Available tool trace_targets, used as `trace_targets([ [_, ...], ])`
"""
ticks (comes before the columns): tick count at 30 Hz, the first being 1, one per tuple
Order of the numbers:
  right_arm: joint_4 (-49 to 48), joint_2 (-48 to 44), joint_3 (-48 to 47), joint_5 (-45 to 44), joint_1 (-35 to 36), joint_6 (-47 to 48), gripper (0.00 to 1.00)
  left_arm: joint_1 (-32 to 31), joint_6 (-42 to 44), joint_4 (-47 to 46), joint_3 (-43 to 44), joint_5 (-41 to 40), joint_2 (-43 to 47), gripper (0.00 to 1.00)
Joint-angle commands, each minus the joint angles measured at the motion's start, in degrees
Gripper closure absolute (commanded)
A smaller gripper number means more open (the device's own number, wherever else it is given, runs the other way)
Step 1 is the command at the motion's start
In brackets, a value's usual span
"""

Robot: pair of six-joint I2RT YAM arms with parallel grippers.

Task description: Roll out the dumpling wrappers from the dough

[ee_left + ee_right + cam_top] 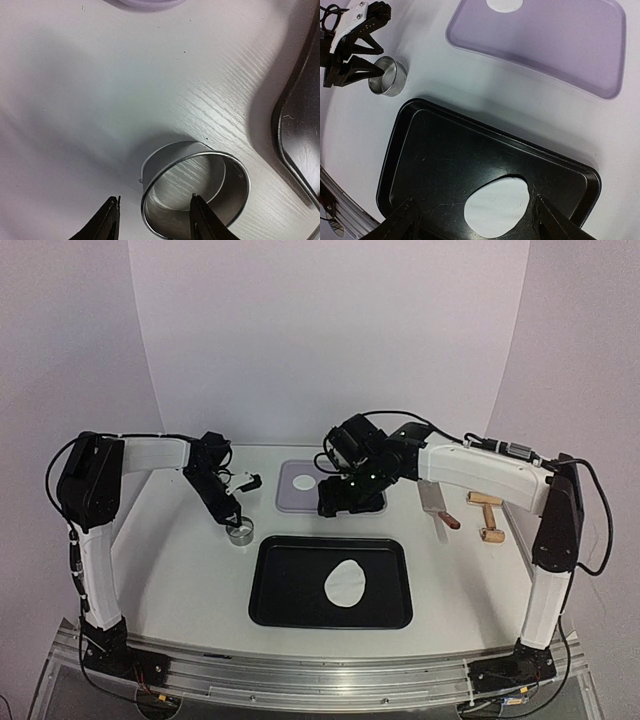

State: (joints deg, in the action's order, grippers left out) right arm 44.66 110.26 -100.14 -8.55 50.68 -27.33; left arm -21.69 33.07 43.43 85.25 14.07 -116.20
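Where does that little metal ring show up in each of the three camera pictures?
Top external: the metal ring is left of centre, just off the upper left corner of the black tray.
Left wrist: the ring fills the bottom centre; the tray is at the right edge.
Right wrist: the ring is upper left, above the tray.
Shared landmark: the black tray.

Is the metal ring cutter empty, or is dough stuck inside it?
Empty: the ring cutter stands upright and bare table shows through its opening.
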Motion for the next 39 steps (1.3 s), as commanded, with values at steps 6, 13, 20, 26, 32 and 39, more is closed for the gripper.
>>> trace_targets([
  [6,-1.4,0.5,-2.4,1.7,0.2,-2.5,0.33,0.2,-2.4,-4.0,-1.2,-2.2,-0.6,1.00],
  [13,-2.4,0.7,-4.9,-0.6,3.6,-7.1,0.46,0.2,-13.0,-4.0,1.8,1.2,5.1,1.00],
  [20,-8.4,2.2,-10.8,-9.1,8.3,-13.0,0.53,-7.6,-30.8,-4.6,7.6,-2.0,11.8,1.00],
  [26,-9.5,4.8,-12.6,-15.8,9.3,-15.3,0.54,-13.3,-40.4,-1.0,12.4,-2.8,9.8,1.00],
  [32,-10.0,3.9,-10.1,-22.8,9.3,-14.7,0.62,-16.1,-41.3,-0.4,14.1,-3.1,9.2,1.00],
  [39,-10.0,6.8,-10.9,-23.3,7.7,-13.8,0.67,-17.3,-41.4,-0.2,14.8,-3.6,9.0,1.00],
])
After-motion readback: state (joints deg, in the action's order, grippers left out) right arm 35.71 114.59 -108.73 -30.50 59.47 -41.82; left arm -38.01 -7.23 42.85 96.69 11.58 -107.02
